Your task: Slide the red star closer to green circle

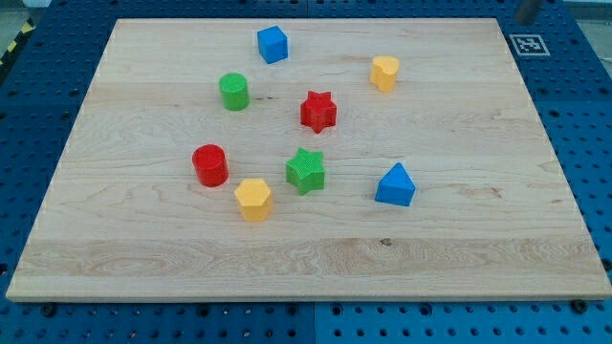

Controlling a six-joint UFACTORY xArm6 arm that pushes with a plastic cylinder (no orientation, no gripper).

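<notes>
The red star [318,111] sits a little above the middle of the wooden board [134,239]. The green circle [233,92] stands to its left and slightly higher, with bare board between them. My tip does not show on the board; only a grey piece [527,10] shows at the view's top right corner, beyond the board's edge.
A blue cube [273,44] is at the top. A yellow block [384,73] is at the upper right. A green star [306,171], a red circle [209,164], a yellow hexagon [253,199] and a blue triangle [395,185] lie below the red star. A marker tag [527,43] is at the top right.
</notes>
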